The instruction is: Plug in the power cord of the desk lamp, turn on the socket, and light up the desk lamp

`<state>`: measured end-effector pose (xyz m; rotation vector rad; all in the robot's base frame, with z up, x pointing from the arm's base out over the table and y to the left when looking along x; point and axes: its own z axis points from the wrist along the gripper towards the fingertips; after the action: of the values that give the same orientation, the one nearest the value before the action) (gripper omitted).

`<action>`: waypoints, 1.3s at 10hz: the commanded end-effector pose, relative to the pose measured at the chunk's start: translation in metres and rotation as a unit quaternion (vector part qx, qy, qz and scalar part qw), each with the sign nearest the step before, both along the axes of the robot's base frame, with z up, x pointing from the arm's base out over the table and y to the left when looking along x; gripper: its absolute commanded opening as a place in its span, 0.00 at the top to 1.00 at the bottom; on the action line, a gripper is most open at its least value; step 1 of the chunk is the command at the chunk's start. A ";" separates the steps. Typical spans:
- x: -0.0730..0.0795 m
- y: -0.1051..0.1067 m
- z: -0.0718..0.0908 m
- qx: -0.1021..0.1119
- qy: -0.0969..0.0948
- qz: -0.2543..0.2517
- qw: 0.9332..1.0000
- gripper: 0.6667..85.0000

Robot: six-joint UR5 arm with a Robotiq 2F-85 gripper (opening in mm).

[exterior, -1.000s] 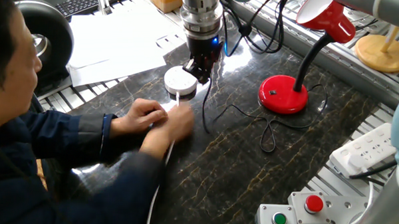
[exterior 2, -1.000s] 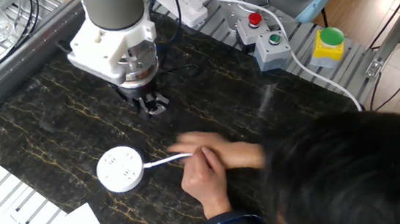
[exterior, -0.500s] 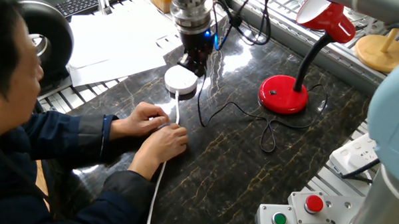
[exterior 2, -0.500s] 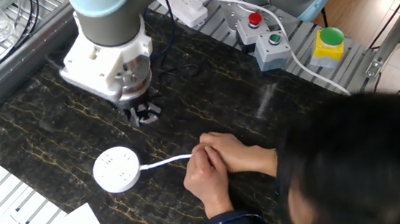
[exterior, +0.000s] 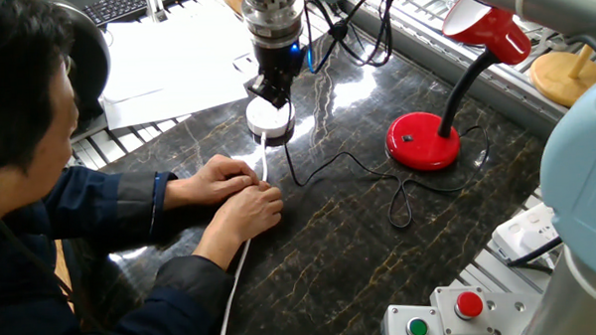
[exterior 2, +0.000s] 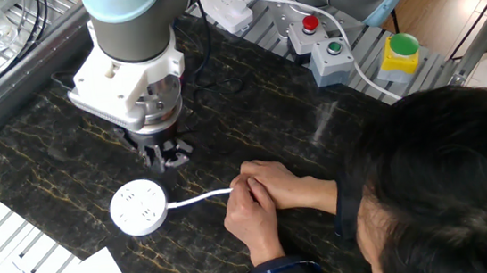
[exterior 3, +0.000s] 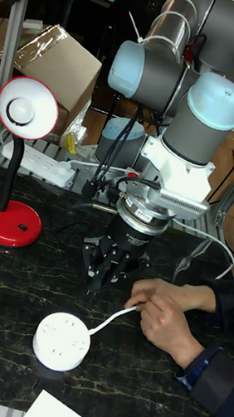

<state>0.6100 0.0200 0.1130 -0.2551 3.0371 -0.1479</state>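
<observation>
The round white socket (exterior: 268, 119) lies on the dark marble table, and its thick white cable (exterior 2: 200, 197) runs to a person's hands (exterior: 237, 194), which hold it. My gripper (exterior: 269, 91) hangs just above the socket's far edge, shut on the small black plug. From there the power cord (exterior: 294, 180) trails across the table to the red base of the desk lamp (exterior: 422, 141). In the other fixed view my gripper (exterior 2: 163, 153) sits up and right of the socket (exterior 2: 139, 207). The tall fixed view shows my gripper (exterior 3: 99, 277) above the socket (exterior 3: 62, 341), with the desk lamp (exterior 3: 10, 223) at the left.
The person leans over the left side, hands (exterior 2: 258, 198) close to the socket. A rectangular white power strip (exterior: 539, 224) and a button box (exterior: 452, 316) lie at the right edge. White papers (exterior: 175, 62) and a wooden stand (exterior: 573, 78) sit at the back.
My gripper has moved with the plug toward the socket and now hangs at its edge. The person's hands stopped moving and settled on the white cable; the socket shifted slightly.
</observation>
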 end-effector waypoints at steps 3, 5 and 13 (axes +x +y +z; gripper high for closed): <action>0.053 -0.011 -0.004 0.004 -0.022 -0.003 1.000 0.99; 0.087 -0.018 -0.020 0.025 -0.018 -0.007 0.999 0.99; 0.088 -0.022 -0.061 0.031 -0.004 -0.038 0.999 0.99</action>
<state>0.6980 -0.0051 0.0600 -0.1741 3.0256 -0.0962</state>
